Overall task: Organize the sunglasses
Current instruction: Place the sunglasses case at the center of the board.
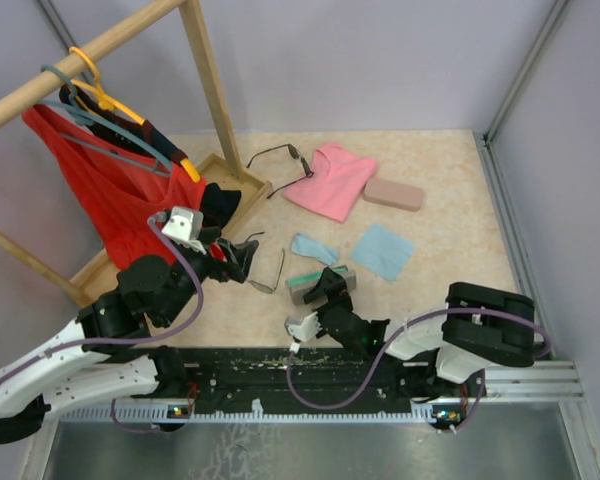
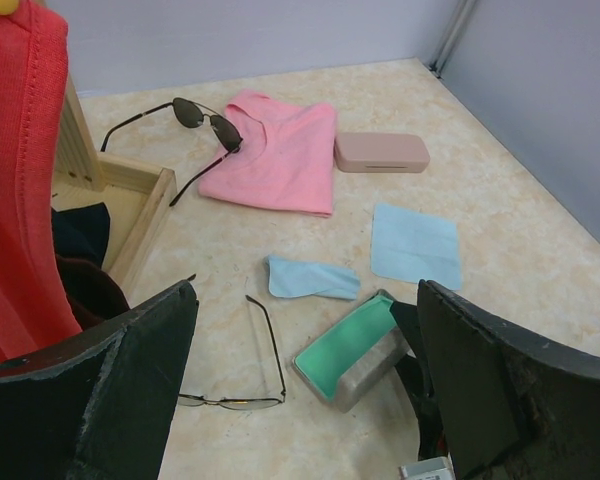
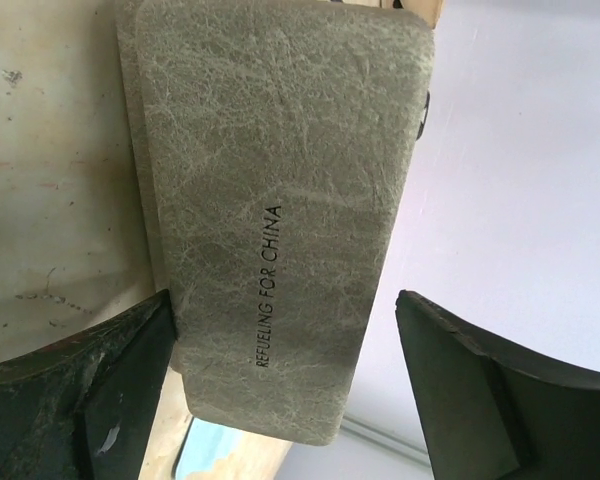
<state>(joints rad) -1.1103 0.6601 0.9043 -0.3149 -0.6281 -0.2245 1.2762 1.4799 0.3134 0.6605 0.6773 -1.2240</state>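
Observation:
One pair of sunglasses (image 1: 268,272) lies on the table, arms unfolded, just in front of my left gripper (image 1: 242,252), which is open and empty. In the left wrist view this pair (image 2: 248,372) lies between and below the fingers (image 2: 100,390). The second pair (image 1: 280,160) lies at the back, one arm on a pink garment; it also shows in the left wrist view (image 2: 195,115). An open grey case (image 1: 310,287) with green lining (image 2: 350,345) lies mid-table. My right gripper (image 1: 330,283) is open around its raised lid (image 3: 270,200), with a gap on the right side.
A pink case (image 1: 393,193) lies shut at the back right. Two light-blue cloths (image 1: 313,247) (image 1: 383,250) lie behind the grey case. The pink garment (image 1: 332,180) is folded at the back. A wooden clothes rack (image 1: 210,80) with a red shirt (image 1: 110,190) stands at the left.

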